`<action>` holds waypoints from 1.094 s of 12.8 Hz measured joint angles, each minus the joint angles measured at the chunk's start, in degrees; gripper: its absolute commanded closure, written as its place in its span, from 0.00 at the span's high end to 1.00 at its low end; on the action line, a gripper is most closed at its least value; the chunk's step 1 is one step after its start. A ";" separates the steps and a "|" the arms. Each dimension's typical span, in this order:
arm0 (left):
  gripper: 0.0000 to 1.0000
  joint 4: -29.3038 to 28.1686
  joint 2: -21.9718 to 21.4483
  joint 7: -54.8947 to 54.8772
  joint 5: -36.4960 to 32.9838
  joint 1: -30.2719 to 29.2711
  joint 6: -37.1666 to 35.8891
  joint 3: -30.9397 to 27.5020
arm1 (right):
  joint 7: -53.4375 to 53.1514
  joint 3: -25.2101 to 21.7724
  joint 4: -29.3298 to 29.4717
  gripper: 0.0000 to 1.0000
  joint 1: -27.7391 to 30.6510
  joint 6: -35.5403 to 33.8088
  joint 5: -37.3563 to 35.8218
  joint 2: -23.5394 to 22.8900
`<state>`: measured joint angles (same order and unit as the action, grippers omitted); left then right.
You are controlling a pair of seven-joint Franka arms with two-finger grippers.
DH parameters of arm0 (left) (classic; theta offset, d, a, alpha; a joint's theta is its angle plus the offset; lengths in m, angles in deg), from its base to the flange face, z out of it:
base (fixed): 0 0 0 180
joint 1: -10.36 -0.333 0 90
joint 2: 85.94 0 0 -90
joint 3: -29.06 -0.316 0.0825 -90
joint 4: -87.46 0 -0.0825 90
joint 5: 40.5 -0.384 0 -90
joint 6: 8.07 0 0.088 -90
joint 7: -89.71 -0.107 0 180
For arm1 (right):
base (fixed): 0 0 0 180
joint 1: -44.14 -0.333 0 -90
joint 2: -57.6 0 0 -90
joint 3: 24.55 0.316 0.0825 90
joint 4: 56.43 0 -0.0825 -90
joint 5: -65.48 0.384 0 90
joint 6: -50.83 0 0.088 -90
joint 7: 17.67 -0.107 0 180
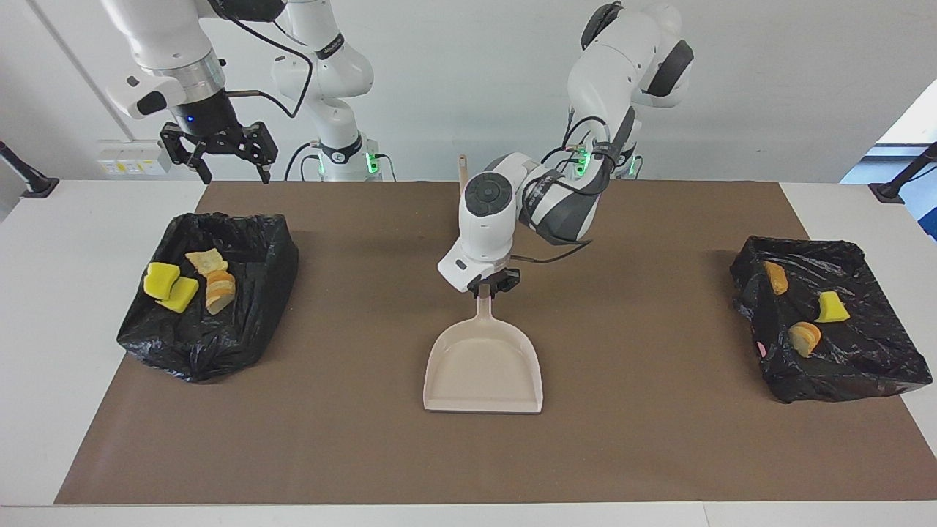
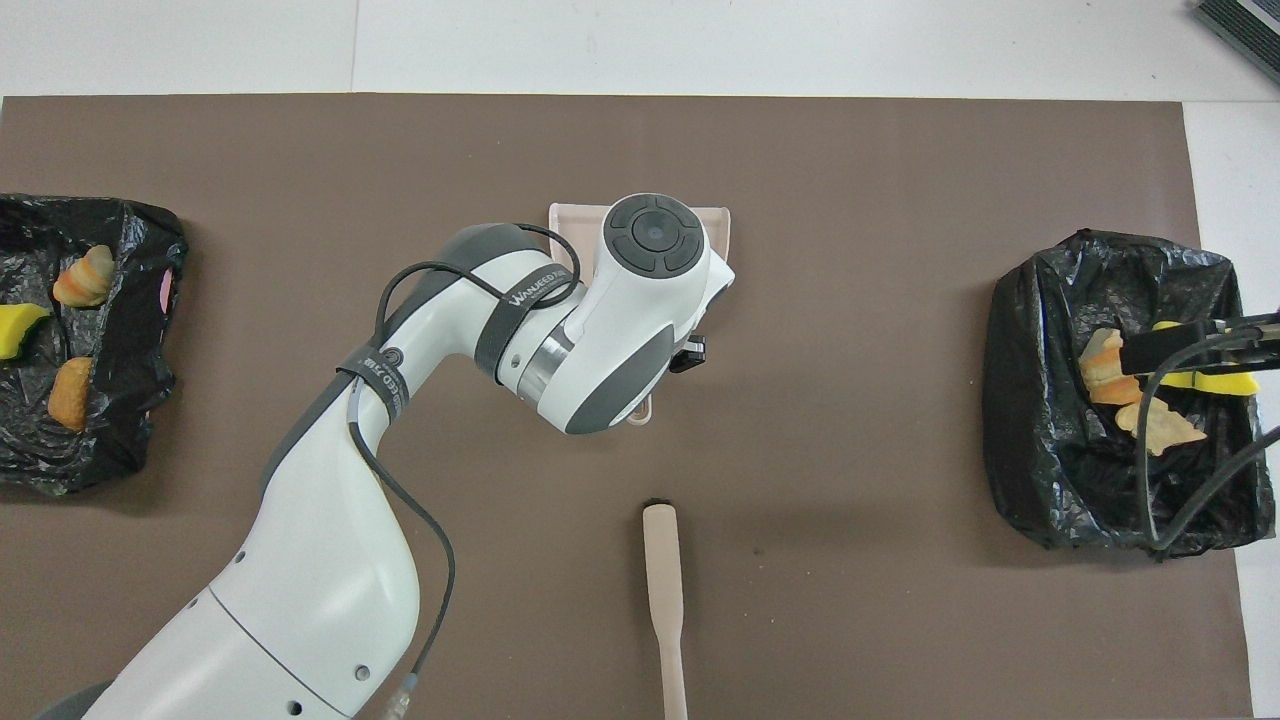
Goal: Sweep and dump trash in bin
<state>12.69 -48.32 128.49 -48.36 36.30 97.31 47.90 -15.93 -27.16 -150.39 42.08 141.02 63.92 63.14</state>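
Sitting in two black bag-lined bins is all the trash. One bin (image 1: pixel 208 293) at the right arm's end of the surface holds four pieces (image 1: pixel 192 283), yellow and tan. Another bin (image 1: pixel 827 329) at the left arm's end holds three pieces (image 1: pixel 805 311). Left tool (image 1: pixel 489 285) is clamped on the handle of the beige dustpan (image 1: pixel 483 366), which is held just above the brown mat (image 1: pixel 366 439). Right tool (image 1: pixel 223 157) hangs in the air with its fingers apart, holding nothing. A brush (image 2: pixel 663 600) lies nearer to the robots than the dustpan.
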 measured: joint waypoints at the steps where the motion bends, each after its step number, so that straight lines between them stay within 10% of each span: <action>1: 0.00 0.22 0.11 0.20 0.00 0.06 0.47 0.06 | 0.00 0.00 0.00 1.00 0.00 0.00 0.00 0.00; 4: 0.48 0.26 0.11 0.32 0.00 0.24 0.70 0.28 | 0.00 0.00 0.00 1.00 0.00 0.00 0.00 0.00; 6: 1.00 0.37 0.10 0.51 0.00 0.81 0.73 0.32 | 0.00 -0.01 0.00 1.00 0.00 0.00 0.00 0.00; 14: 1.00 -2.97 -7.73 -1.41 -0.65 -2.32 -1.77 -0.94 | 0.00 -0.01 0.00 1.00 0.00 0.00 0.00 0.00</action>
<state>9.72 -56.05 127.08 -49.01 33.98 95.54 46.96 -15.93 -27.17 -150.38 42.08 141.02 63.92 63.14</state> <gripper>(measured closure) 0.000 0.000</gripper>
